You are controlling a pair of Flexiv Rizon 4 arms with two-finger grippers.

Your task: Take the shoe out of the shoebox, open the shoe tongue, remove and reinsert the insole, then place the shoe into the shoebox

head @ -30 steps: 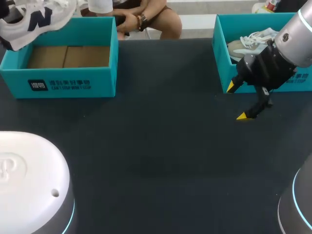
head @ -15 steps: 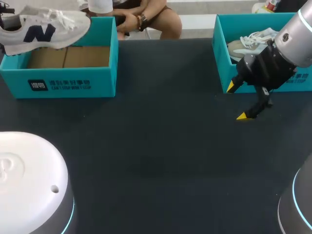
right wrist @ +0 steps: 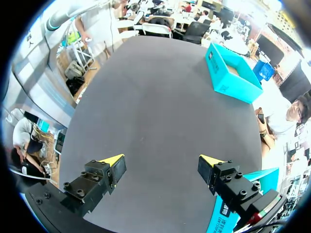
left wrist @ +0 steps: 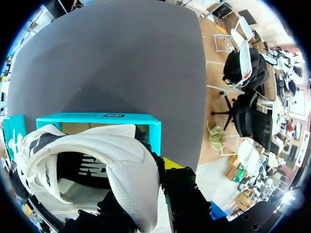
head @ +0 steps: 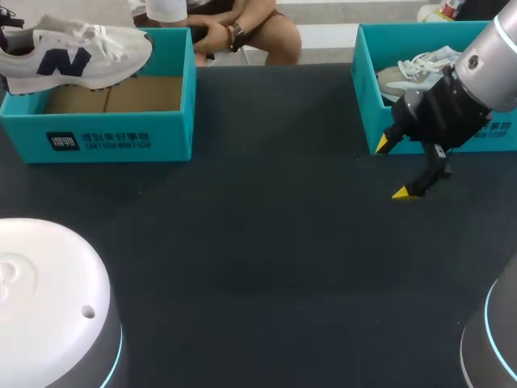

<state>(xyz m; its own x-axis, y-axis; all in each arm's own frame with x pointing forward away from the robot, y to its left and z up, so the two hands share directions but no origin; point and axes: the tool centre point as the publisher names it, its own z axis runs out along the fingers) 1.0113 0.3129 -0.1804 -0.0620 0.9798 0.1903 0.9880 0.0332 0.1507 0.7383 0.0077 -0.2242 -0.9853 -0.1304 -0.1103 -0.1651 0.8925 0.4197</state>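
Dark table (head: 266, 242) | left pincer (left wrist: 145, 184) grips shoe (head: 77, 56) over shoebox (head: 121, 137) | right pincer (head: 392, 170) open

Silver right arm (head: 494, 61), black gripper (head: 392, 169), yellow tips (head: 401, 192)

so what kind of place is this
Likely a robot test bench for shoe handling: a dark table bearing a left shoebox and a right shoebox, the left claw holding a shoe above the left one, the right claw open near the other.

White shoe (head: 77, 50) with navy marking, teal shoebox (head: 113, 133), dark grey table (head: 266, 242)
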